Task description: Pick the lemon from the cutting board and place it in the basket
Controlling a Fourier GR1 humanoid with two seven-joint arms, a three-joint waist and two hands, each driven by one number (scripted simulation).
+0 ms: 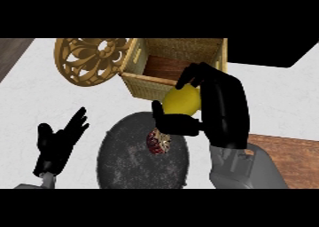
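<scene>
My right hand (pixel 222 111) is curled round the yellow lemon (pixel 181 100), thumb below it and fingers over its top. It holds the lemon in the air just in front of the woven basket (pixel 149 84), near the basket's front rim. The basket's wooden floor (pixel 167 67) shows inside. A brown cutting board (pixel 296 157) lies at the right, partly behind my right forearm. My left hand (pixel 57 142) rests open at the lower left, fingers up.
A dark round pan (pixel 133 159) sits at the front centre with a small red and gold object (pixel 158 142) on it. A golden ornate disc (pixel 90 58) leans at the basket's left. A black block (pixel 273 51) stands at the back right.
</scene>
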